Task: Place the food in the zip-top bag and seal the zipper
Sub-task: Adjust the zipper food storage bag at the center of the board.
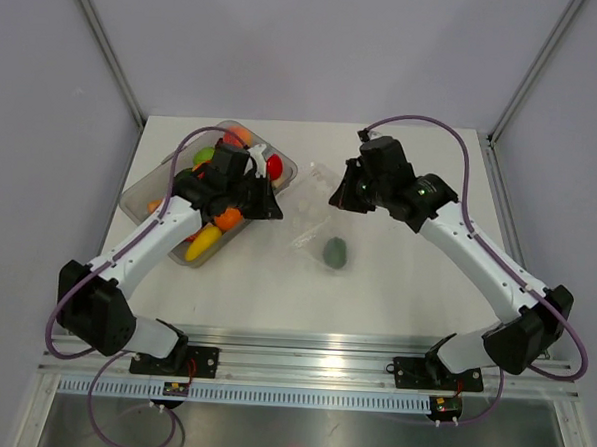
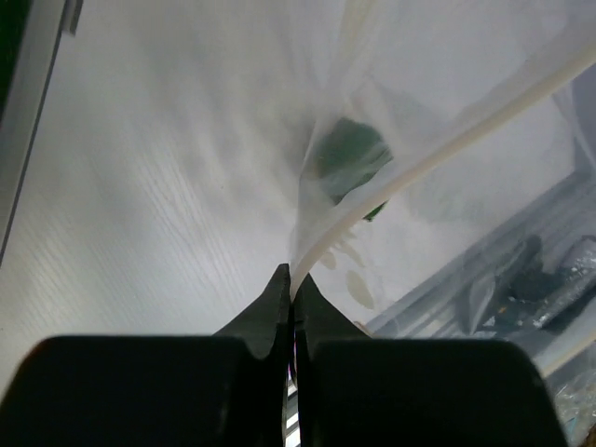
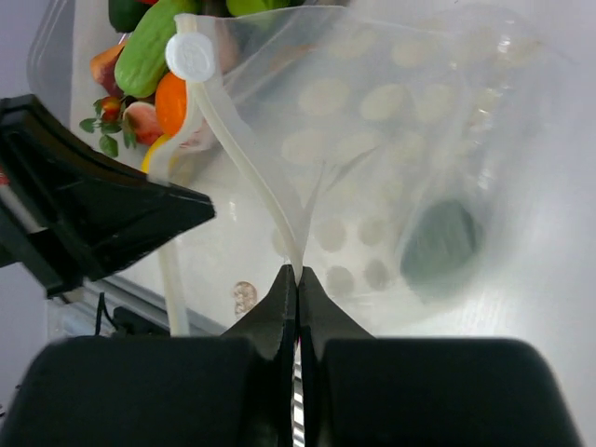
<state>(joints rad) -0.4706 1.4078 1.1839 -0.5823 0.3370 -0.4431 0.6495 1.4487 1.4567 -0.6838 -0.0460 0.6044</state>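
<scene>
Clear, crinkly plastic is the story here: the zip-top bag is lifted at its mouth just beside the clear tray, on the side facing the right arm, and both arms have a piece of it. The left gripper is right at the tray's edge, jaws pinched fully together on the zipper. Its wrist camera shows that whitish strip running up and away out of the fingertips. The right gripper, farther from the tray with the bag between, is clamped just as tight, fingers closed on the bag's rim where the strip comes down into them. So the mouth is held at two points, with film spotted with pale dots between them. A white round tab sits on the strip at its tray-side end.

One dark green piece lies well apart from the tray, down at the bag's low end on the table. It shows through the film in both wrist views and looks to be inside the pouch. The rest of the food is in the tray: a yellow piece at the corner nearest the arm bases, an orange one beside it, red and green toward the far end. Whether the zipper is pressed shut along its length, I can't tell.
</scene>
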